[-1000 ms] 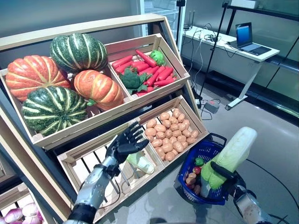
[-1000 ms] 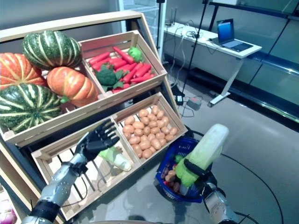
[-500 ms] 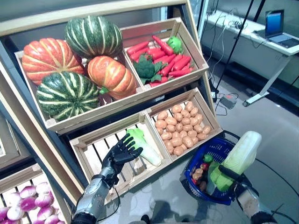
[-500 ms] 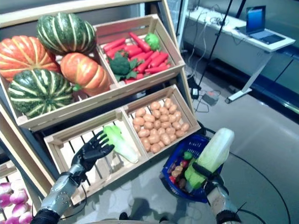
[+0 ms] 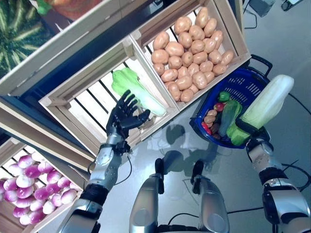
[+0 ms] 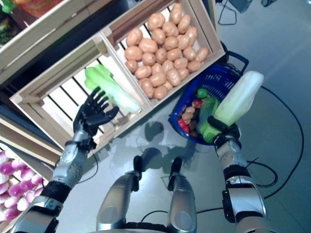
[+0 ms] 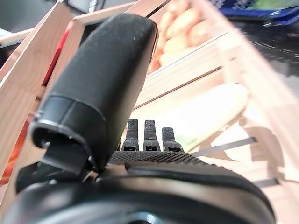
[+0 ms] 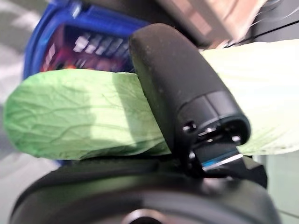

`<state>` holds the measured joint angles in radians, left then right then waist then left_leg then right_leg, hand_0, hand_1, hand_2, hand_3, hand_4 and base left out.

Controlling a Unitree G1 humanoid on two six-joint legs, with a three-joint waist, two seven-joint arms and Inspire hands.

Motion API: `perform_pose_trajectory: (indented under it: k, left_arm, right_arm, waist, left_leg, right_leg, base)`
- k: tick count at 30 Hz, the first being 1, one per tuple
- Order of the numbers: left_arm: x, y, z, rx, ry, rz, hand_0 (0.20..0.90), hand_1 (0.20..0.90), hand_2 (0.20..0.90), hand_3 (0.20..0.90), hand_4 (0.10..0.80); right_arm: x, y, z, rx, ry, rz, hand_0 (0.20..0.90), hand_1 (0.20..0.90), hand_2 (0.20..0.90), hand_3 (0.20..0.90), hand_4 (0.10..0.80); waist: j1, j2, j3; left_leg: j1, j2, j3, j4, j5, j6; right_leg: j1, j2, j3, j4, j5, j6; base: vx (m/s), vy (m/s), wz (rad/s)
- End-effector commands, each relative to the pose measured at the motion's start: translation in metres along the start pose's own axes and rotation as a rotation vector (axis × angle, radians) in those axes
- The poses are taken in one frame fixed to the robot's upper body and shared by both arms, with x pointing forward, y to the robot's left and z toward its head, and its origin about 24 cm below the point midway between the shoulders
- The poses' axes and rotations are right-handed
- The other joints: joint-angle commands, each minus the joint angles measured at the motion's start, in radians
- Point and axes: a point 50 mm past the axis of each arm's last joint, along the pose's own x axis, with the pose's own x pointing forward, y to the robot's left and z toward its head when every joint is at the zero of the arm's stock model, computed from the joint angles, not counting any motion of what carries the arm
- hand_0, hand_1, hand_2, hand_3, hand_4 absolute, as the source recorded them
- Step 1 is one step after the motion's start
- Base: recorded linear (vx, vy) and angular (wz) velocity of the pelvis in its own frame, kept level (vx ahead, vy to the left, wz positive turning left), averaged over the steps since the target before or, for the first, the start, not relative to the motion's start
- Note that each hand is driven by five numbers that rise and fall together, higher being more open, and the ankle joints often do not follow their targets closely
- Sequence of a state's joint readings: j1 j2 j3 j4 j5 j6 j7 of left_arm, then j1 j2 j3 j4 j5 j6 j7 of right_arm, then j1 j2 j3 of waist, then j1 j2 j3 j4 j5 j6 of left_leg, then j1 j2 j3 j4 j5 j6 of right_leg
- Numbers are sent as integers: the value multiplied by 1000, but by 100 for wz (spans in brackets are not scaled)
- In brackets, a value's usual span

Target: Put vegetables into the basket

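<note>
My right hand (image 5: 247, 130) is shut on a long pale green cabbage (image 5: 266, 104), held tilted over the near right rim of the blue basket (image 5: 241, 83) on the floor. The right wrist view shows the thumb (image 8: 180, 88) curled over the cabbage (image 8: 79, 116). In the basket lie a small green pepper (image 5: 224, 96), a red round vegetable (image 5: 219, 106), a dark green long one (image 5: 228, 116) and potatoes (image 5: 210, 119). My left hand (image 5: 123, 116) is open, its fingers straight, right beside another green and white cabbage (image 5: 138, 92) in the slatted crate (image 5: 82, 104).
The wooden stand (image 5: 58, 60) fills the left and the back. Its right lower crate's corner (image 5: 245, 54) reaches the basket's far rim. The basket's black handle (image 5: 261, 61) lies folded at the far side. Grey floor (image 5: 291, 48) spreads to the right of the basket.
The camera has tilted down, so the whole picture has shifted. My right hand still holds the cabbage over the basket. My left hand has come down, still open, toward the crate's cabbage.
</note>
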<state>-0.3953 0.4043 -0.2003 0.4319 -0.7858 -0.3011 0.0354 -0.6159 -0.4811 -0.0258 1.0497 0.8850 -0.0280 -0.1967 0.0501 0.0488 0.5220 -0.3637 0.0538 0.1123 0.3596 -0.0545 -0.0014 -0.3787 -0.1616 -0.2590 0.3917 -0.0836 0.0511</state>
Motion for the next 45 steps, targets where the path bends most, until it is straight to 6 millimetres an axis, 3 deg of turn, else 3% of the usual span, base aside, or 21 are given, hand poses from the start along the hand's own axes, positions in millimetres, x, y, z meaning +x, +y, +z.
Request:
perform_pose_trajectory:
  k: [1, 5, 6, 7, 8, 10, 15, 24, 30, 37, 41, 45]
  left_arm:
    - [9, -18, 64, -40, -323, -89, 900, 900, 900, 900, 800]
    - [9, -28, 76, -22, -377, -116, 900, 900, 900, 900, 800]
    - [8, -28, 77, -25, -381, -117, 900, 900, 900, 900, 800]
    - [8, -29, 79, -23, -391, -120, 900, 900, 900, 900, 800]
    - [7, -31, 81, -15, -408, -121, 900, 900, 900, 900, 800]
    - [4, -38, 89, 52, -465, -130, 900, 900, 900, 900, 800]
    - [5, -40, 91, 85, -462, -121, 900, 900, 900, 900, 800]
    - [4, -34, 90, 121, -469, -86, 900, 900, 900, 900, 800]
    - [6, -24, 100, 280, -527, 45, 900, 900, 900, 900, 800]
    - [22, -6, 119, 600, -537, 244, 900, 900, 900, 900, 800]
    - [33, 17, 137, 1032, -566, 418, 900, 900, 900, 900, 800]
    - [39, 21, 156, 1444, -656, 412, 900, 900, 900, 900, 800]
  right_arm:
    - [1, 10, 73, 53, -243, 34, 300, 300, 300, 300, 400]
    - [1, 11, 88, 44, -253, 14, 300, 300, 300, 300, 400]
    - [1, 11, 89, 45, -253, 11, 465, 465, 465, 465, 510]
    - [1, 11, 92, 53, -256, 9, 846, 846, 846, 846, 764]
    - [1, 12, 97, 64, -264, 10, 900, 900, 900, 900, 800]
    - [-1, 20, 110, 74, -307, 75, 900, 900, 900, 900, 800]
    - [-5, 30, 120, 40, -341, 169, 900, 900, 900, 900, 800]
    - [-6, 38, 117, 9, -350, 240, 900, 900, 900, 900, 800]
    - [-8, 39, 120, 13, -364, 259, 900, 900, 900, 900, 800]
    - [-15, 52, 128, 35, -451, 321, 900, 900, 900, 900, 800]
    - [-27, 66, 129, 48, -512, 424, 900, 900, 900, 900, 800]
    - [-37, 73, 124, 32, -533, 527, 900, 900, 900, 900, 800]
  waist:
    - [4, 4, -2]
    - [3, 16, -2]
    - [4, 17, -2]
    - [4, 19, -2]
    - [5, 20, -2]
    - [6, 23, -2]
    - [9, 22, -2]
    - [16, 14, -2]
    - [13, 8, -2]
    - [-12, 9, -2]
    - [-42, 6, -2]
    - [-77, 5, -2]
  left_leg:
    - [-85, -40, -16, 181, -129, -10]
    - [-190, -52, -16, 257, -151, 9]
    - [-196, -54, -15, 264, -158, 10]
    - [-214, -53, -12, 276, -159, 15]
    - [-233, -55, -11, 291, -164, 18]
    - [-299, -59, -7, 343, -177, 28]
    - [-342, -66, -1, 378, -191, 36]
    - [-319, -60, 2, 367, -194, 34]
    - [-294, -55, 8, 361, -195, 30]
    - [-292, -43, 26, 398, -214, 28]
    - [-305, -26, 47, 435, -225, 28]
    - [-316, -3, 75, 470, -244, 25]
  right_leg:
    - [-6, 30, -17, 128, -113, -65]
    - [-126, 4, -24, 240, -140, -76]
    - [-135, 1, -21, 252, -146, -73]
    - [-155, -5, -24, 270, -147, -76]
    - [-177, -10, -25, 290, -154, -78]
    - [-249, -31, -29, 361, -169, -82]
    - [-306, -48, -18, 421, -184, -77]
    - [-293, -44, -17, 417, -182, -70]
    - [-272, -44, -22, 412, -182, -71]
    - [-283, -48, -7, 460, -201, -77]
    - [-307, -48, 16, 497, -215, -87]
    - [-333, -41, 47, 529, -229, -89]
  base:
    - [-52, -37, 10]
    - [-56, -10, 8]
    - [-30, -2, 11]
    - [-24, -1, 9]
    - [-62, 4, 4]
    - [-55, 4, 3]
    - [-8, 1, 1]
    - [11, -2, 0]
    - [22, -6, 3]
    - [6, 16, 0]
    - [14, 65, -5]
    - [16, 98, -14]
